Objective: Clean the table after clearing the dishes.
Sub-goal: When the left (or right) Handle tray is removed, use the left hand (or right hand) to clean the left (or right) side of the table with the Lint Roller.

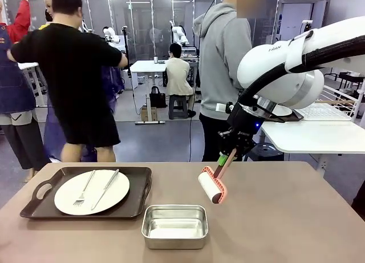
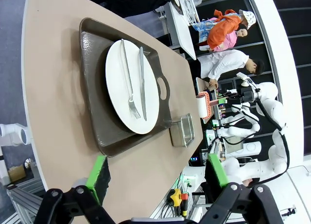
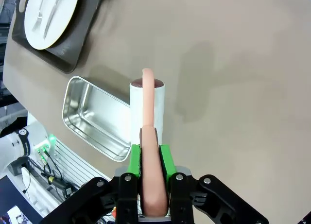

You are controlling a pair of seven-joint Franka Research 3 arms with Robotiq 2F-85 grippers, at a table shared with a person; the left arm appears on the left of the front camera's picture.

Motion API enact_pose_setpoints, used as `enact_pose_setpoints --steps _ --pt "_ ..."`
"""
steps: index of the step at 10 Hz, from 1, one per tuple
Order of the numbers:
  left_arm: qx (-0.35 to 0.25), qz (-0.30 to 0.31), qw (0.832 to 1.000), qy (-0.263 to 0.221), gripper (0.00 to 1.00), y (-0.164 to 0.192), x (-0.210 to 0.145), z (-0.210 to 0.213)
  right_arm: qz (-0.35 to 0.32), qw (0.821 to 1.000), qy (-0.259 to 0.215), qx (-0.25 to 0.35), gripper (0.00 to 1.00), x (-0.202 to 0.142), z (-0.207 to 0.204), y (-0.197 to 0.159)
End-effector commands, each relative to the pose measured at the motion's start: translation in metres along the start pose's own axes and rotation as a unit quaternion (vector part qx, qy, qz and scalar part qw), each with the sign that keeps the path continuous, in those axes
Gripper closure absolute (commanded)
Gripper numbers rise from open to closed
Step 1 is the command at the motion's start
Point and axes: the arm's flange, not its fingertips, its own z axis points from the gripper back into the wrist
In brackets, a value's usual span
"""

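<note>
Front view: my right pincer clamps the handle of a lint roller over the desk; left wrist view: my left pincer gapes empty.

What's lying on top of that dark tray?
A white plate, with a fork and a knife on it. The plate covers the tray's middle, so anything beneath it cannot be seen.

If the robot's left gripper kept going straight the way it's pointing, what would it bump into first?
Probably the white plate on the brown tray; the open left gripper points toward it, though depth is hard to judge.
</note>
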Motion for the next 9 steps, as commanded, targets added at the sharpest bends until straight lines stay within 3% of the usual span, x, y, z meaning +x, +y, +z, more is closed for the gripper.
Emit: enact_pose_setpoints --steps 1,6,9 --pt "0.004 0.0 1.0 0.004 0.0 -0.001 -0.002 0.003 -0.037 0.999 -0.025 -0.001 0.79 0.004 -0.009 -0.01" --pt "0.004 0.0 1.0 0.004 0.0 -0.001 -0.002 0.003 -0.134 0.987 -0.068 0.047 0.79 -0.002 -0.042 -0.068" --pt "0.004 0.0 1.0 0.004 0.0 -0.001 -0.002 0.003 -0.183 0.979 -0.059 0.07 0.79 0.0 -0.061 -0.1"
